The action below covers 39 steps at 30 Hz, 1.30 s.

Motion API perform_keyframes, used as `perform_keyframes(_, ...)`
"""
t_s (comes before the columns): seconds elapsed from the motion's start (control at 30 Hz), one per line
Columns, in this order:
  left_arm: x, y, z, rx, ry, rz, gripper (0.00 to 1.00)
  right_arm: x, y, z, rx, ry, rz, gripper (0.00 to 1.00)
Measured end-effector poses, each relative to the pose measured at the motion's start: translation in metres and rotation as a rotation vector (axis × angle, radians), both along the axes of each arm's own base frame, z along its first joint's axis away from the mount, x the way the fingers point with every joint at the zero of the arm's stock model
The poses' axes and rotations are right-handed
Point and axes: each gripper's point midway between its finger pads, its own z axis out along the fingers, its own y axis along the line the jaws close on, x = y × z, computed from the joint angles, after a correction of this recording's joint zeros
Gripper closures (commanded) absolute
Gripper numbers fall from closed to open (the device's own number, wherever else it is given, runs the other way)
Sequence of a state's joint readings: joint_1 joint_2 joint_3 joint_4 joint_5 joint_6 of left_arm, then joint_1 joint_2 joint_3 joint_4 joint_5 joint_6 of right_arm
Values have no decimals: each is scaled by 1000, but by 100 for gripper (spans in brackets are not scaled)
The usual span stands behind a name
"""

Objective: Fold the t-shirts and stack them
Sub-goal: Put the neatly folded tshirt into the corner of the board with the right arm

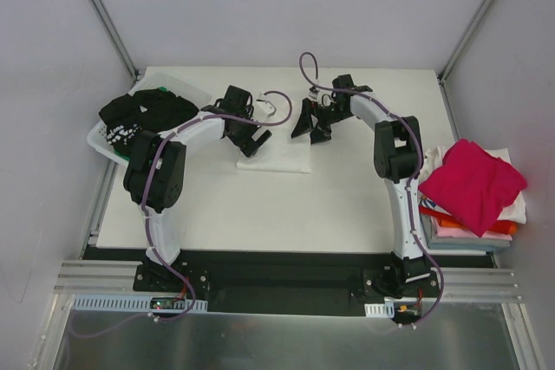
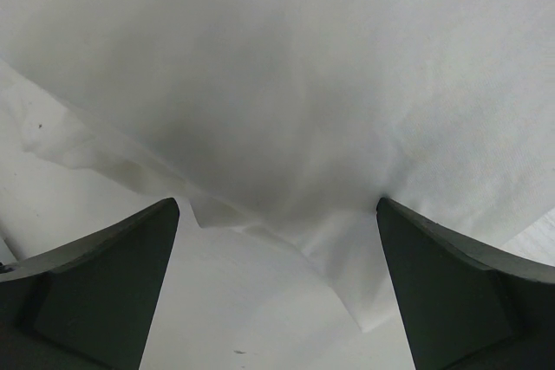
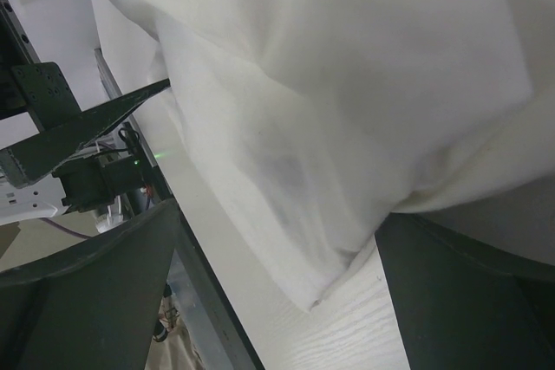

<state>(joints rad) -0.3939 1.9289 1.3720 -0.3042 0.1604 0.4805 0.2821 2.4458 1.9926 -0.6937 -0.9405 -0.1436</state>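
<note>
Fabric smooth: white t-shirt (image 1: 284,159) folded rectangular; magenta t-shirt (image 1: 473,184) folded.

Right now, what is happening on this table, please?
Both arms are working on a white t-shirt that lies at the far middle of the table. The left claw and the right claw are open, low over its far edge. A magenta shirt tops a pile at the right. A basket with black shirts stands at the left.

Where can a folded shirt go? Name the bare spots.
Bare: near half of the table, between left arm and right arm, in front of the white shirt. Crowded: far middle, where both work; basket at left; stack at right.
</note>
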Motion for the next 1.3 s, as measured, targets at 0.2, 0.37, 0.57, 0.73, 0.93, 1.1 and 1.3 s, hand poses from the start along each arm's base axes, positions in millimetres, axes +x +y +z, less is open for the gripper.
perform_keyframes(0.2,-4,-1,-7,-2,28,-5,1,-1,1,0,11,7,1,2)
perform_keyframes(0.37,-7,0,-11,4,45,-6,1,-3,4,1,14,7,8,2)
perform_keyframes(0.57,-14,-4,-13,-18,75,-24,1,-6,8,1,14,8,18,2)
perform_keyframes(0.73,-20,-11,-22,-46,137,-32,1,-9,11,1,10,7,28,2)
perform_keyframes(0.93,-27,-15,-22,-59,175,-39,1,-13,15,1,8,7,40,2)
perform_keyframes(1.1,-29,-18,-20,-56,181,-48,0,-18,21,1,7,12,57,3)
perform_keyframes(1.3,-31,-18,-17,-52,191,-47,1,-29,32,1,9,21,87,5)
